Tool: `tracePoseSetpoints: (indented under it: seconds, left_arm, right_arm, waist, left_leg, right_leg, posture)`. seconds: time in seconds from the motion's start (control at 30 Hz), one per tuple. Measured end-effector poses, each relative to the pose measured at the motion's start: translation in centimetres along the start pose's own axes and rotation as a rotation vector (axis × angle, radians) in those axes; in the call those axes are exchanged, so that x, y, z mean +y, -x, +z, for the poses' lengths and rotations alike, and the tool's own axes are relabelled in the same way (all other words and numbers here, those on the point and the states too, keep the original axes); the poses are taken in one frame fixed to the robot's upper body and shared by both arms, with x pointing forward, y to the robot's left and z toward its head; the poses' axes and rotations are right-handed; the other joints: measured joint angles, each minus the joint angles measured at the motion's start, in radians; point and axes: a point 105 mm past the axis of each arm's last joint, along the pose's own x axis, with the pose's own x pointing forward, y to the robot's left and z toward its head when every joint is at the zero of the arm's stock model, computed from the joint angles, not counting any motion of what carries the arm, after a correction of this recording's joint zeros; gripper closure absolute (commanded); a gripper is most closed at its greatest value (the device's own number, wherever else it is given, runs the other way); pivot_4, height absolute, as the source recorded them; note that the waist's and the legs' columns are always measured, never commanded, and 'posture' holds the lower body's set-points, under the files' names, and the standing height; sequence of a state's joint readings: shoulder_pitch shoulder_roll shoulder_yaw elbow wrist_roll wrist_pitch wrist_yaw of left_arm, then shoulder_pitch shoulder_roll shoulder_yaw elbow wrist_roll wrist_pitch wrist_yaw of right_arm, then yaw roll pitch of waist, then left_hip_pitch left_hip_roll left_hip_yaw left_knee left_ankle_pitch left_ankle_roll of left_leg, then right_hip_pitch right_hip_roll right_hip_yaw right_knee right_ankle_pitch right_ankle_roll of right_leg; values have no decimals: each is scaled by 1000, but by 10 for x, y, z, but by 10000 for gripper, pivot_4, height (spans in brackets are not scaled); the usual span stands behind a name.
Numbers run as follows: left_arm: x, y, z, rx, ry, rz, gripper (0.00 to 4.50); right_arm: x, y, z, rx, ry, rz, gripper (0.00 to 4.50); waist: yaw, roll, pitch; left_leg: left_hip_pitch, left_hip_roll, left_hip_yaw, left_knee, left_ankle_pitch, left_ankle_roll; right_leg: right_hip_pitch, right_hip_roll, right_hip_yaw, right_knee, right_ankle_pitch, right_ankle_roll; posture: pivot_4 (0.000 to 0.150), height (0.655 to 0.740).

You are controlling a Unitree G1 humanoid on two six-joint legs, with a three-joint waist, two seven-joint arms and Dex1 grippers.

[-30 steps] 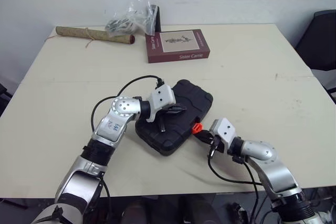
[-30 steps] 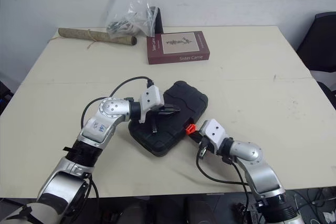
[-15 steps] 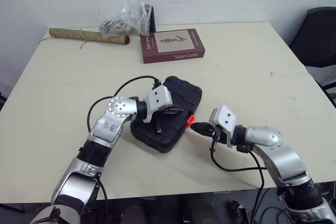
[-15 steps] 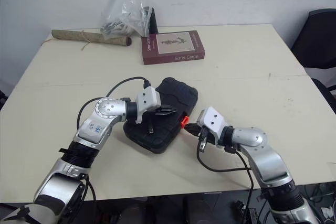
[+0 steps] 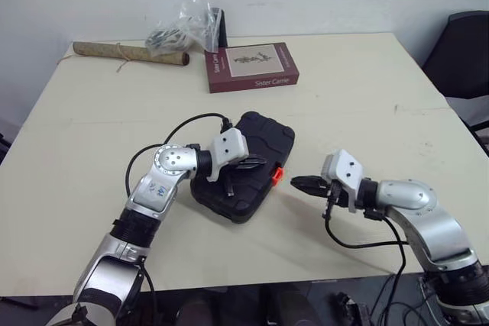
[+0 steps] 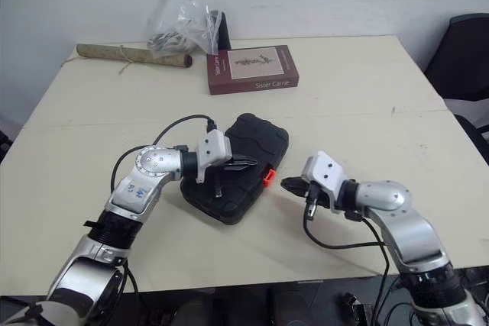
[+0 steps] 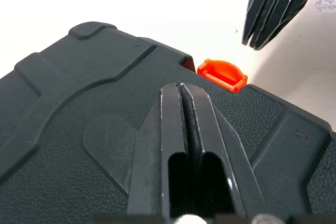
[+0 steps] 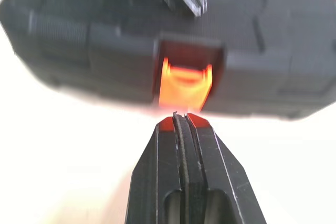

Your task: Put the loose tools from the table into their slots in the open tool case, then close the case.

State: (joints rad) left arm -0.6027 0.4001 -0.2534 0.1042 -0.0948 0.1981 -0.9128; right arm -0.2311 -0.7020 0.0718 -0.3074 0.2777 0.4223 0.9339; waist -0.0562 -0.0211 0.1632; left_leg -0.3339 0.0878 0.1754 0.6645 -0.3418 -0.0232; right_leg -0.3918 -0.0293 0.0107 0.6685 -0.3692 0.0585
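Nearest the camera, the right claw was seen with its two black fingers pressed together and nothing held, its tip aimed at the orange latch and kept just apart from it by a narrow strip of bare table. Beyond that tip the tool case was found lying flat with its lid down, its long axis running from the near left to the far right, and its latched long side turned toward the right claw. The left claw was laid low over the textured lid, fingers likewise drawn together and empty, pointing across the case toward the latch. The case was carried by a pale cream table. Farther off than both claws, a dark red book was seen, then a brown roll and a clear plastic bag against the white wall. A black chair was seen off the table's far right corner.
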Motion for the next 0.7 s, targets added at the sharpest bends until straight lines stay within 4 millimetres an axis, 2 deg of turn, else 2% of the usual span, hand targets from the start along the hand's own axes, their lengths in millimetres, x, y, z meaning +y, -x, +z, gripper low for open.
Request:
tracePoseSetpoints:
  seconds: [0.1,0.27,0.5,0.63,0.67,0.7]
  left_arm:
    - [0,0,0,0,1,2,44421]
    - [0,0,0,-2,0,1,44421]
    - [0,2,0,-6,-11,8,44421]
    - [-3,14,5,-103,-7,23,44421]
    - [-7,21,4,-137,30,16,39381]
    - [-10,31,4,-168,60,15,36390]
  right_arm:
    - [-4,-7,-4,-10,-11,-16,45000]
    - [-2,-29,2,-59,6,-3,45000]
    - [-4,-30,7,-70,7,1,45000]
    - [-3,-19,22,-117,42,22,45000]
    - [-6,-11,25,-131,53,12,41832]
    - [-12,-1,26,-133,62,-11,38192]
  waist:
    - [-1,0,-1]
    - [1,1,-1]
    - [-3,2,-1]
    - [-4,2,-1]
    - [-5,2,-1]
    - [-2,1,1]
  left_leg:
    - [0,0,0,0,0,0]
    - [0,0,0,0,0,0]
    - [0,1,0,0,0,0]
    - [-1,1,0,-2,0,-1]
    - [-1,2,0,-2,0,-1]
    - [-2,2,0,-2,0,-1]
  right_leg:
    - [0,0,0,0,0,0]
    - [0,0,0,-1,0,0]
    - [0,1,0,0,0,0]
    - [-2,1,0,-1,0,0]
    - [-2,1,0,-1,0,0]
    - [-2,1,0,-1,0,0]
  posture:
    - [1500,7400]
    - [1500,7400]
    - [1500,7400]
    - [1500,7400]
    - [1500,7400]
    - [1500,7400]
